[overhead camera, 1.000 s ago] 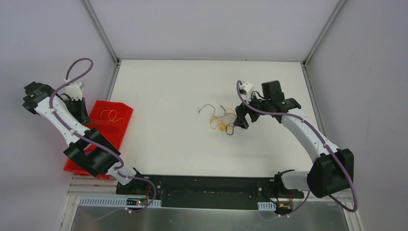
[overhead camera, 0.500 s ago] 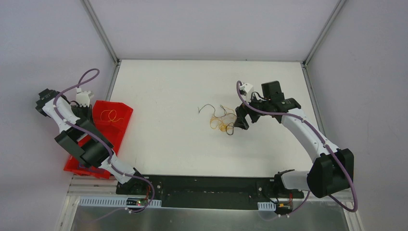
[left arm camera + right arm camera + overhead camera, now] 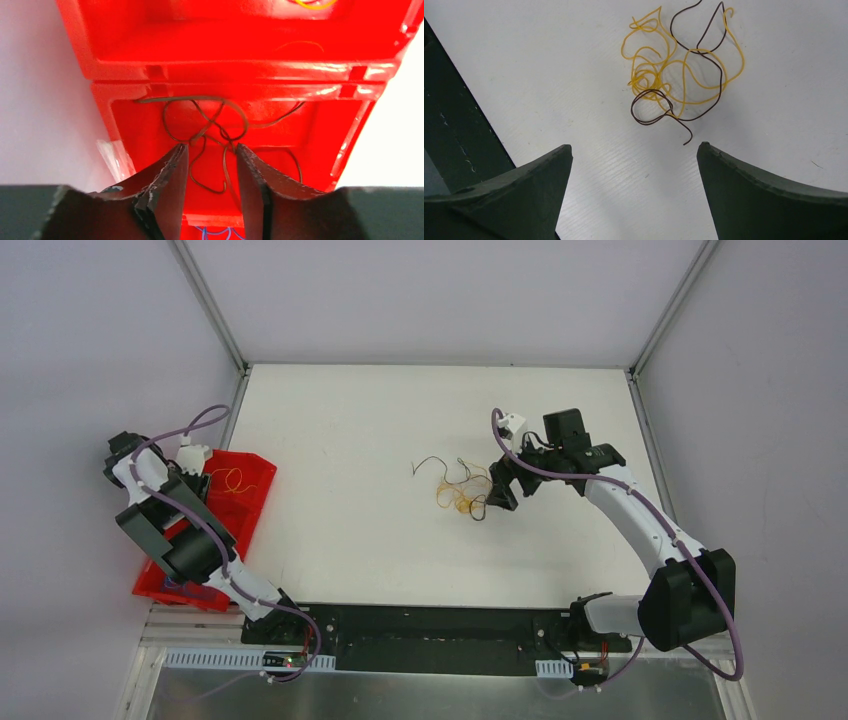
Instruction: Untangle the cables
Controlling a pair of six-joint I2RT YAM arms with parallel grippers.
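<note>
No text, label, brand mark, number or sign can be read in any of the views.
</note>
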